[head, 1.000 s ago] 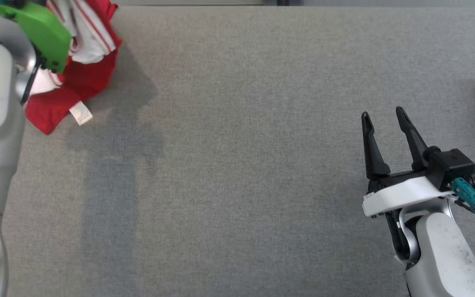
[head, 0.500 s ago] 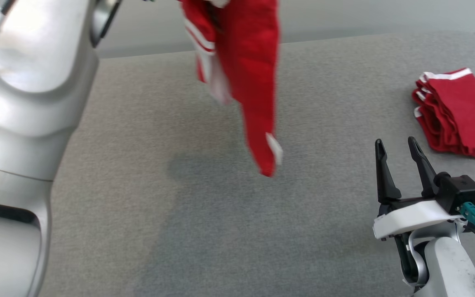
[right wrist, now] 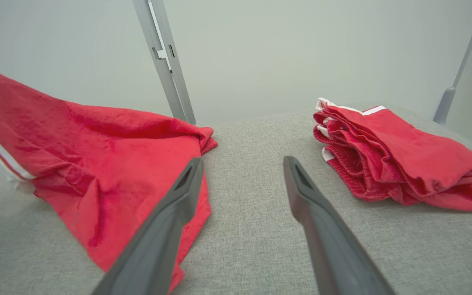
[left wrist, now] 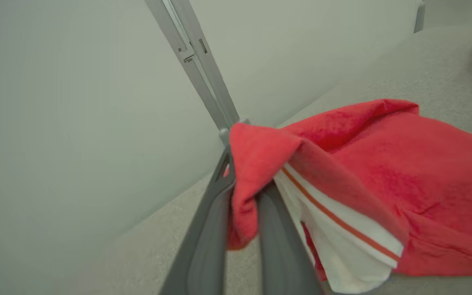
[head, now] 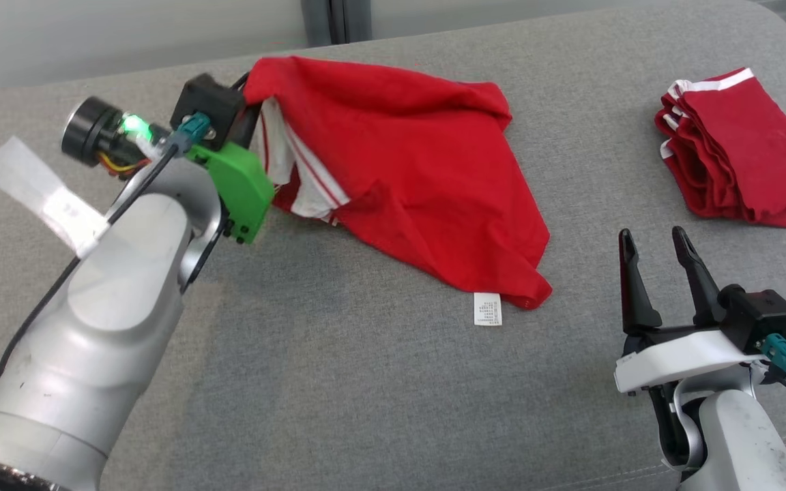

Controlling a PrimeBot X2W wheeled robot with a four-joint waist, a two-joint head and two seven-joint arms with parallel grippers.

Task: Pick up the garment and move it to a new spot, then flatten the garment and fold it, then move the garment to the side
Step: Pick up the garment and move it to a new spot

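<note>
A red garment (head: 420, 170) with white striped trim lies spread and rumpled on the grey padded table (head: 338, 382), a white label (head: 487, 309) at its near corner. My left gripper (head: 251, 102) is shut on the garment's upper left edge, holding that corner raised; in the left wrist view the fingers (left wrist: 203, 229) pinch a fold of the garment (left wrist: 383, 172). My right gripper (head: 651, 242) stands open and empty to the right of the garment's near corner, fingers pointing away. In the right wrist view the garment (right wrist: 96, 164) lies left of the open fingers (right wrist: 178, 196).
A stack of folded red garments (head: 741, 157) with white trim rests at the table's far right, also at right in the right wrist view (right wrist: 395, 159). A grey upright post (right wrist: 164, 61) stands behind the table against a pale wall.
The head camera has shifted. The garment, hanging from my left gripper half a second ago, now lies draped on the table with one corner still held up. My right gripper stays open but has moved.
</note>
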